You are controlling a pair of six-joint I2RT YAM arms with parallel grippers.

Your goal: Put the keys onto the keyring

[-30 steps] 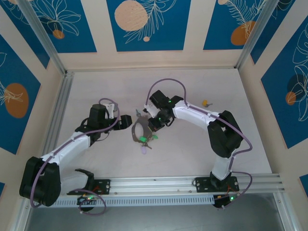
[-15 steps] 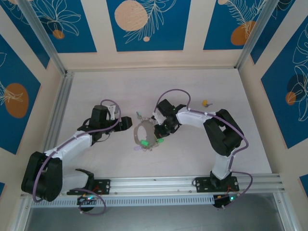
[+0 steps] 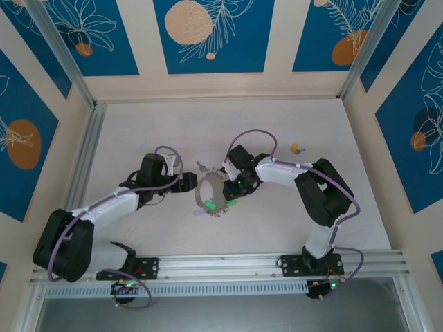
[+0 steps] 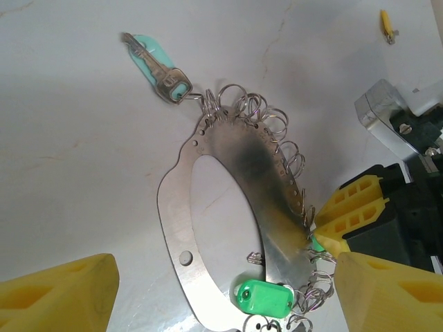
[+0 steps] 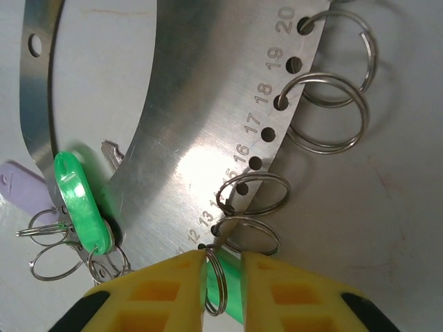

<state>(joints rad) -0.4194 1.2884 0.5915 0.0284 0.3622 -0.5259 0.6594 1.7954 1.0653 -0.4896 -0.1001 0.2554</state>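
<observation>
bench: white, and we see blue-patterned panels walling it in.
keyring: a flat grey metal oval plate with an open middle. It lies flat near the bench's middle, between the 2 grippers.
split rings: small wire loops threaded through numbered holes along 1 edge of the plate. We read 12 to 20 in the right wrist view.
keys: 1 metal key on a pale teal tag lies on the bench at the plate's far end, its head touching a split ring. A green tag sits over the plate's near end, with a metal key tip showing beside it. A lilac tag lies just beside that, on the bench.
left gripper: the yellow fingers are spread wide and hold nothing. They are above the bench, to the left of the plate.
right gripper: the yellow tips stand a narrow gap apart at the plate's numbered edge, near hole 12. 1 split ring stands on edge in the gap, against 1 tip. We cannot tell whether it is pinched.
yellow item: small, well apart from the plate, toward the bench's far right.
</observation>
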